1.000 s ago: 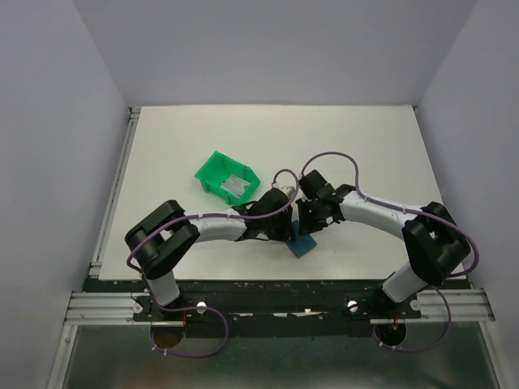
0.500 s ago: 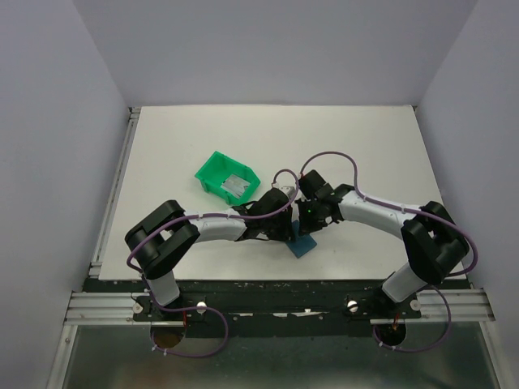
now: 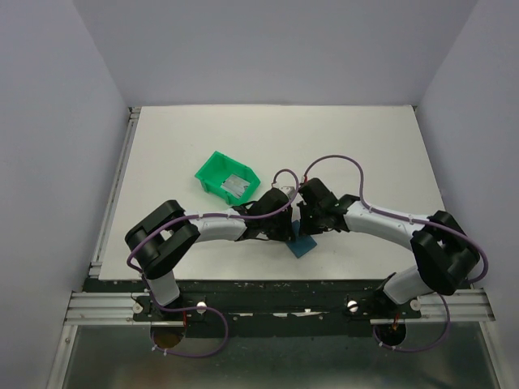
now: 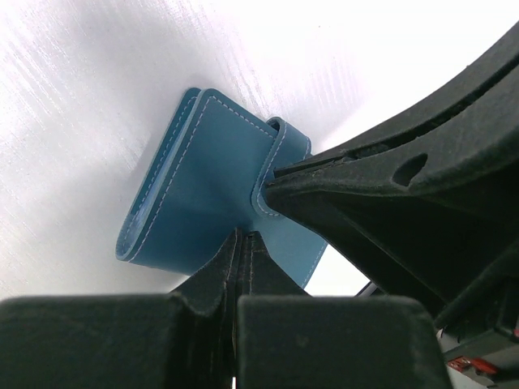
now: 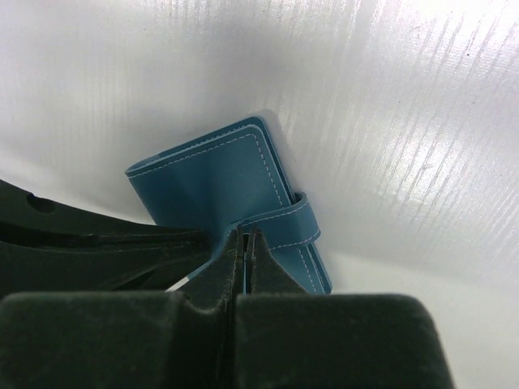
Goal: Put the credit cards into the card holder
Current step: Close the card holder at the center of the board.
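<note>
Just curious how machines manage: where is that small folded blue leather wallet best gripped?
Probably by a thin edge of the small folded blue leather wallet, coming edge-on: it is flat, so the left tool and right tool close across its thickness.

Card holder (image 3: 305, 246) on table (image 3: 365, 138), bin (image 3: 212, 172) behind-left, credit card (image 3: 237, 185) in bin.

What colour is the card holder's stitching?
White, on the blue card holder; clearest in the right wrist view.
</note>
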### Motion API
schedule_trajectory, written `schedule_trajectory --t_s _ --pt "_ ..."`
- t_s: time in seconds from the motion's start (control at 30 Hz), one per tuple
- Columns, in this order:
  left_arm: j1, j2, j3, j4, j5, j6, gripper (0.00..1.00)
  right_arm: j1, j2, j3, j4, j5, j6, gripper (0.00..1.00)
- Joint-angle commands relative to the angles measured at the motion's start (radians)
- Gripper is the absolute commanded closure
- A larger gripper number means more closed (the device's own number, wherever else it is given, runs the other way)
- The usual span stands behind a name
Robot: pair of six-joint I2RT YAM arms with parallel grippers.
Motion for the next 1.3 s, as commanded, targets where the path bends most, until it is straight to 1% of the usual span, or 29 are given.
schedule_trajectory --t_s 0.0,0.23,0.73,0.93,1.03,1.1,1.17,1.27 --pt "-0.002 0.056 -0.015 -0.058 -0.010 0.013 1.00 0.034 0.043 -0.057 -0.031 0.079 0.033 1.00" --pt "-0.001 0.051 -0.022 -0.058 -0.011 0.013 1.00 0.065 0.027 -0.112 -0.001 0.133 0.091 1.00" --pt "-0.002 0.059 -0.019 -0.059 -0.011 0.012 1.00 0.182 -0.040 -0.204 0.039 0.259 0.228 1.00" --pt "-0.002 0.057 -0.013 -0.058 -0.010 0.013 1.00 0.185 -0.014 -0.206 0.046 0.262 0.245 1.00" --pt "-0.002 0.056 -0.007 -0.064 -0.011 0.015 1.00 0.183 -0.055 -0.180 0.052 0.263 0.217 0.99" --pt "-0.002 0.050 -0.001 -0.072 -0.019 0.019 1.00 0.182 -0.103 -0.146 0.046 0.271 0.186 0.96" --pt "-0.002 0.034 0.001 -0.075 -0.026 0.021 1.00 0.185 -0.152 -0.108 0.044 0.277 0.154 0.90" --pt "0.001 0.014 0.020 -0.091 -0.037 0.030 1.00 0.182 -0.221 -0.040 0.035 0.303 0.113 0.79"
